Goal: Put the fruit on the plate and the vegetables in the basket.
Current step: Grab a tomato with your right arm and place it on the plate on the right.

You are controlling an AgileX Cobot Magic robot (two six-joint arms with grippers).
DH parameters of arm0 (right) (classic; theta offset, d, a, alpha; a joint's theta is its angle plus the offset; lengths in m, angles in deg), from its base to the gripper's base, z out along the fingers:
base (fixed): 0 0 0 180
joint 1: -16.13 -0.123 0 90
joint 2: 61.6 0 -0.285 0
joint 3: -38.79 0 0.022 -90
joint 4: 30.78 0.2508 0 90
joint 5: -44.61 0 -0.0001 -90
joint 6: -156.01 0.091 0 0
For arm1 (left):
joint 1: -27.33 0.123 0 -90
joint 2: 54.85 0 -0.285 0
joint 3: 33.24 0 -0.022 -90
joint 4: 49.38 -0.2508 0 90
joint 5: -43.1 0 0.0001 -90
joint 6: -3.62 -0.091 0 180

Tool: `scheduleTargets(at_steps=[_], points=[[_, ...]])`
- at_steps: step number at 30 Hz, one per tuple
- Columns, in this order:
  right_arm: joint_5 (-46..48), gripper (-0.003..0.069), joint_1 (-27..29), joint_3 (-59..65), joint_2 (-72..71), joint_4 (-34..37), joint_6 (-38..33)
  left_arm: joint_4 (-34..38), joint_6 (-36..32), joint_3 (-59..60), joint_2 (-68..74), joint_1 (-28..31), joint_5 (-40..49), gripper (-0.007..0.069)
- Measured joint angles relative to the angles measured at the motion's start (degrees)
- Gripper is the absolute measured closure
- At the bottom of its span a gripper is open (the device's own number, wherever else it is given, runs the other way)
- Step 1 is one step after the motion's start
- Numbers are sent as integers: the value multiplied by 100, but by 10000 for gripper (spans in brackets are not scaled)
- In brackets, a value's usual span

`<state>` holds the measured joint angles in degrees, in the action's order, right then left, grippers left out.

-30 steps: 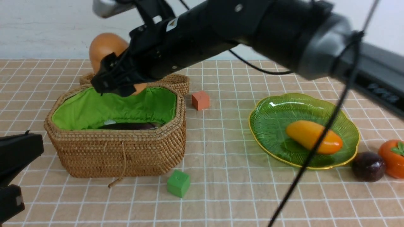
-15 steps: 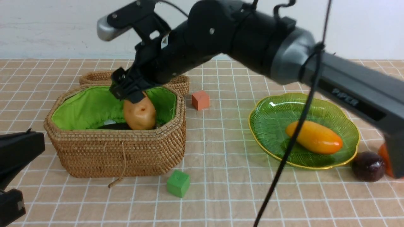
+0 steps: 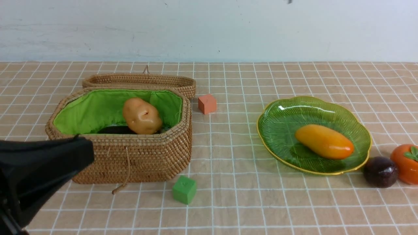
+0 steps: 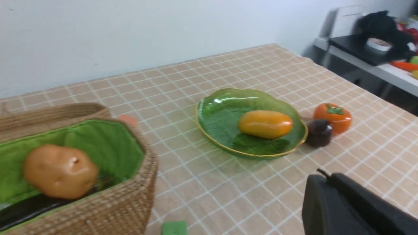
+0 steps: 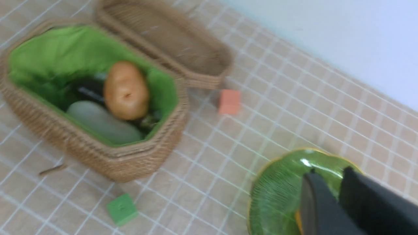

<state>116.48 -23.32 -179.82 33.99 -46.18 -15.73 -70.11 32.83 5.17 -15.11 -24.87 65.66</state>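
Glossy round persimmon (image 3: 406, 164) and purple ball (image 3: 380, 171) look slippery; grip across middles. Left gripper's fingers together, right's slightly apart and closing, both empty.

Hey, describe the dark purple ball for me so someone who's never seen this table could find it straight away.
Start at the green plate with the yellow rim, on the robot's right side of the checked cloth. Just off its near right edge, on the cloth, two fruits sit side by side. The dark purple ball is the one nearer the plate: small, glossy, almost black, unlike the bigger orange persimmon with green leaves.
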Motion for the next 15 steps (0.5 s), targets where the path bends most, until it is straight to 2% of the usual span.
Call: scheduleTargets(at_steps=[3,5,6,7,8,9,10,11,12,13,14,15], points=[[-14,620,568,1177,-804,-48,573,808,-902,0,0,0,-48,638],[-19,596,1109,2105,-1367,-101,902,1199,-1312,0,7,0,-9,638],[-14,561,1604,2850,-1649,-140,1066,1443,-1603,0,19,0,5,638],[-14,554,1604,2955,-1688,-140,1087,1476,-1640,0,19,0,5,638],[-15,495,2290,3728,-1914,-121,1180,1688,-1910,0,18,0,23,638],[-30,478,2365,3901,-1945,-90,1178,1707,-1910,0,18,0,29,638],[-209,413,2968,4432,-1975,129,1125,1827,-2068,0,18,0,35,638],[-249,403,3042,4499,-1975,169,1108,1838,-2097,0,18,0,35,638],[-595,314,3600,4976,-1850,640,901,1885,-2167,0,18,0,39,638],[-687,305,3735,5015,-1829,699,837,1884,-2172,0,18,0,39,638],[-1083,216,4313,5245,-1553,1218,548,1918,-2184,0,18,0,39,637],[-1121,216,4438,5258,-1520,1271,520,1917,-2184,0,18,0,39,637]])
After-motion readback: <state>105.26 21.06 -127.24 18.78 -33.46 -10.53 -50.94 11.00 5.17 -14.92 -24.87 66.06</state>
